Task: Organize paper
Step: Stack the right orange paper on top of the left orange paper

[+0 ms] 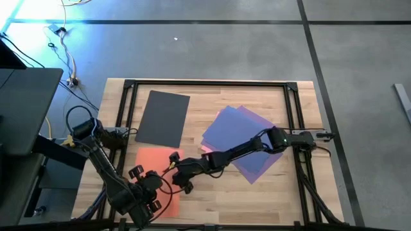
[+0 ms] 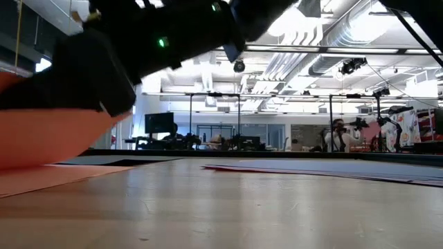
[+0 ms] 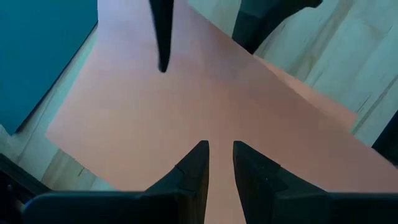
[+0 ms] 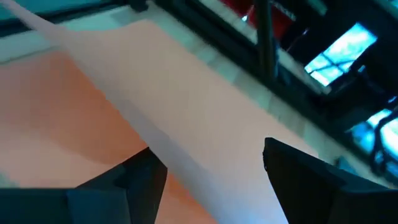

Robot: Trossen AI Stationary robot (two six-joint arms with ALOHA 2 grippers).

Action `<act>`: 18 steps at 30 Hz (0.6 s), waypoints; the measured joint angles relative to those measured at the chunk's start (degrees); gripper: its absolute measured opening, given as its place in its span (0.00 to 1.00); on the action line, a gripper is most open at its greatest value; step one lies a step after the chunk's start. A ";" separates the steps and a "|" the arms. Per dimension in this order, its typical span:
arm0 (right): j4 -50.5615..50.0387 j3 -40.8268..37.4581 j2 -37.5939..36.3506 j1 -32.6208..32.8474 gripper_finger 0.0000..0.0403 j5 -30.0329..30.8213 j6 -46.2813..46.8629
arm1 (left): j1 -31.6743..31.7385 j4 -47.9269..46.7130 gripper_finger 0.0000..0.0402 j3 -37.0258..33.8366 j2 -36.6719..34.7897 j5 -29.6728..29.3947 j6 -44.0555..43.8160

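Note:
The orange sheet lies at the table's near left, and its near part curls up off the wood. My left gripper stands over that near part, shut on the sheet. My right gripper reaches in from the right and hangs open at the sheet's right side. Its two fingers are wide apart over the orange surface. Whether they touch it I cannot tell. A dark grey sheet lies flat at the far left. Blue and purple sheets overlap at the right, and a pink corner peeks out from under them. My left gripper pinches the orange sheet between its two fingers at the sheet's near part, coming steeply from above. The held part is raised and bows upward. The far part of the sheet stays flat on the table.
A black frame runs along the table's far edge and down both sides. Bare wood shows at the near right. Cables and a dark desk lie off the table's left.

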 joint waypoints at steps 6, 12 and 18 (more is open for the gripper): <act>-4.28 0.53 0.11 -1.35 0.61 0.69 -2.26 | -0.01 0.03 0.13 0.00 0.11 0.04 0.46; -8.30 0.53 0.11 -2.49 0.61 1.29 -7.03 | 0.00 0.07 0.13 0.00 0.26 0.04 0.46; -13.10 0.53 0.13 -2.19 0.61 0.91 -9.70 | -0.02 0.14 0.13 0.00 0.26 0.24 0.46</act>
